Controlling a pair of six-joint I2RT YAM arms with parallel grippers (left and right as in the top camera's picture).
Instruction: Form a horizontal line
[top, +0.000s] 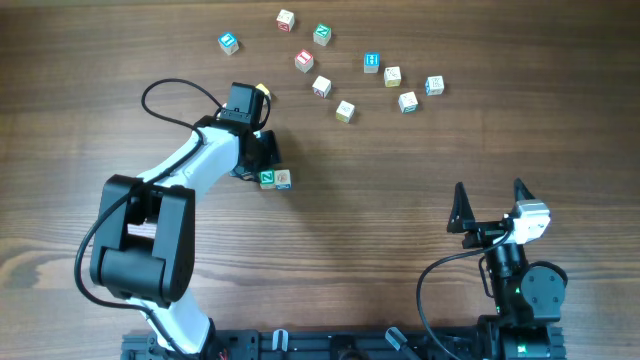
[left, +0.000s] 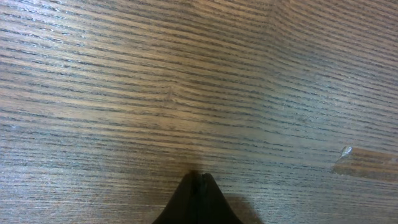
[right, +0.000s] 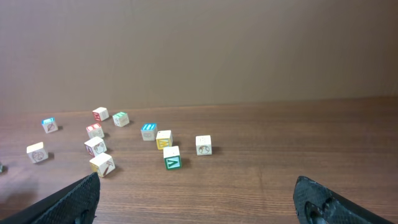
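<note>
Wood-grain counter (top: 400, 200) with a two-cube horizontal line (top: 276, 179) just beside the left hand (left: 200, 185)
Near the counter's middle the green-faced cube (top: 268, 179) and the cream cube (top: 284, 179) touch side by side, and these two make up the whole row; the left hand is pressed fully closed with nothing between its fingers, its tips just above and left of the green-faced cube. The right hand (top: 489, 192) sits well apart at the lower right, fingers spread wide and empty. Loose cubes (top: 345, 111) lie scattered toward the far edge, well apart from the pair
</note>
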